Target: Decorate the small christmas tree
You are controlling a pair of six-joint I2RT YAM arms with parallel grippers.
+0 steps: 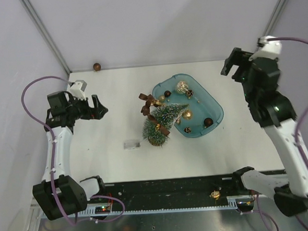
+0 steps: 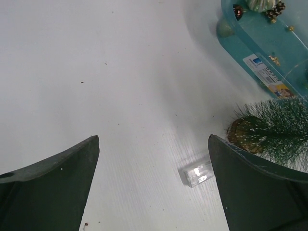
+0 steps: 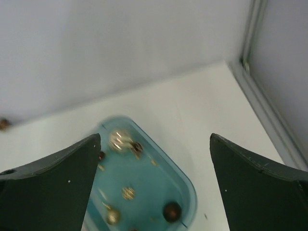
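The small christmas tree [image 1: 163, 123] stands at mid-table, its tip leaning over the edge of a teal tray [image 1: 203, 103], and a brown ribbon bow [image 1: 148, 102] lies at its far side. In the left wrist view the tree [image 2: 281, 129] shows at the right edge with its brown base [image 2: 242, 132]. The tray [image 3: 155, 179] holds a large gold ball [image 3: 118, 139], a dark brown ball [image 3: 172, 211] and several small gold ornaments. My left gripper [image 1: 99, 111] hovers open left of the tree, with nothing between its jaws. My right gripper [image 1: 233, 64] is raised, open and empty, right of the tray.
A small clear block [image 1: 131, 144] lies on the table left of the tree's base, also seen near my left gripper's right finger [image 2: 260, 187]. A brown ball [image 1: 96, 66] rests against the back wall. A gold ornament [image 1: 215, 194] sits on the black front rail.
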